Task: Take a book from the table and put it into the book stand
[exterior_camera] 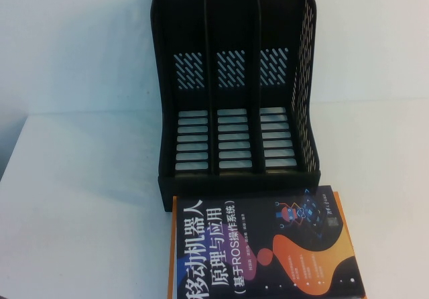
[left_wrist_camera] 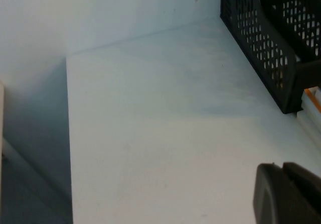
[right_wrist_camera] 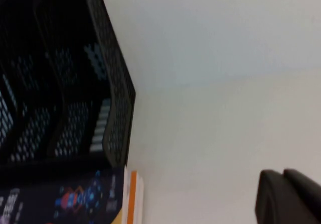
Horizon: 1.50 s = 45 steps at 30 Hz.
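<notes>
The book (exterior_camera: 268,245), dark navy with white Chinese title and orange and red blobs, lies flat on the white table (exterior_camera: 80,198) just in front of the black book stand (exterior_camera: 234,184). The stand's three slots are empty. Neither arm shows in the high view. My left gripper (left_wrist_camera: 282,166) is shut and empty over bare table, left of the stand (left_wrist_camera: 261,43). My right gripper (right_wrist_camera: 282,173) is shut and empty over bare table, right of the stand (right_wrist_camera: 115,93) and the book (right_wrist_camera: 75,201).
An orange-bordered white book (exterior_camera: 173,245) lies under the dark book; its edge shows in both wrist views (left_wrist_camera: 312,101) (right_wrist_camera: 131,194). The table's left edge (left_wrist_camera: 67,133) drops off. A white wall stands behind the stand.
</notes>
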Tool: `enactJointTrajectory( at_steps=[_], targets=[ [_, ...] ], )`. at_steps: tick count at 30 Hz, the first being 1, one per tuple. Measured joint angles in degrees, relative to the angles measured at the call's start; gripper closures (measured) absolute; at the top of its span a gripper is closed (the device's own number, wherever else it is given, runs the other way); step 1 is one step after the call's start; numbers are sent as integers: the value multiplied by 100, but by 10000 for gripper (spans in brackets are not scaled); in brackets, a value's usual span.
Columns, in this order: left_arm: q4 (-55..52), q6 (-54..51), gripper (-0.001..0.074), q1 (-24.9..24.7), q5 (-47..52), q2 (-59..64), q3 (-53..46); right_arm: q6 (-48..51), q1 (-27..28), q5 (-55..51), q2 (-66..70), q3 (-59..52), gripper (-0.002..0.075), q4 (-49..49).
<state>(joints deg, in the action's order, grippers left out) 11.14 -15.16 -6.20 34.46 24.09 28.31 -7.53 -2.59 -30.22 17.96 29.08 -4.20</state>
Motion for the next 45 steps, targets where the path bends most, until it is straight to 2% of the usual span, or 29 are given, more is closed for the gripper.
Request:
enactJointTrajectory(
  at_steps=[6,14,19,27,35,45],
  targets=[
    [0,-254,738,0,-11,3,-96,822,0,-408,1700,156,727,-876],
    [69,-218,738,0,42,13,-418,2687,-12,-283,4071,379,727,-2379],
    [344,-198,738,0,-199,13,-502,3502,-401,-167,5215,785,727,-3264],
    [788,-198,738,0,-782,37,-814,3603,-1220,-14,6521,1366,727,-3386],
    [859,-198,738,0,-809,37,-827,3504,-1267,33,7217,1434,727,-3011],
    [906,-198,738,0,-809,37,-827,3430,-1271,42,7270,1447,727,-2884]
  ],
)
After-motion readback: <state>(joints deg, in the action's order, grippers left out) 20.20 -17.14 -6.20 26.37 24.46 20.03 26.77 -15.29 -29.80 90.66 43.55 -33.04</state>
